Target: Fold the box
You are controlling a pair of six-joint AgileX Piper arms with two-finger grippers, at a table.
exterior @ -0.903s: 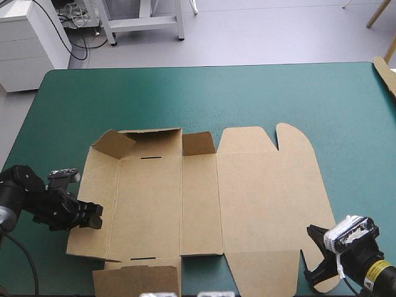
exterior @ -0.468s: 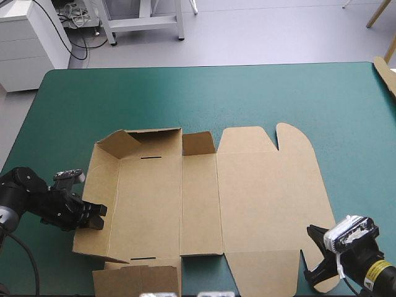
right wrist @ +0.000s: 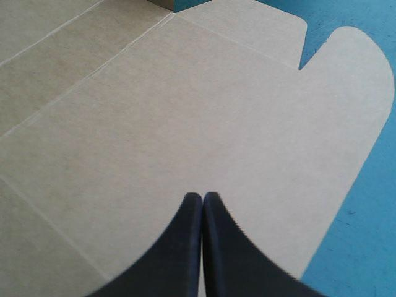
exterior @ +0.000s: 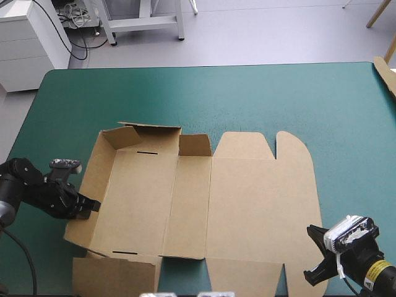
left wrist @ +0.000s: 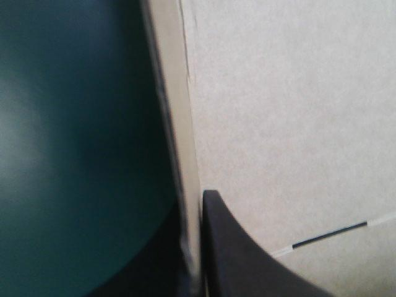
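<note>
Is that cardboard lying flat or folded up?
Partly folded: the box has its left and far walls raised, the left hand pinching one; most of the rest lies flat.

Black arms (exterior: 31,195), curved black jaws

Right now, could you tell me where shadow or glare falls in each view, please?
High view: even light on the box, no glare, its raised far wall slightly darker than its floor. Left wrist view: a pale sheen on the teal-green cover, deep shade beside the left pincer. Right wrist view: flat light on the box, a thin shadow at the notch beside the rounded flap.
</note>
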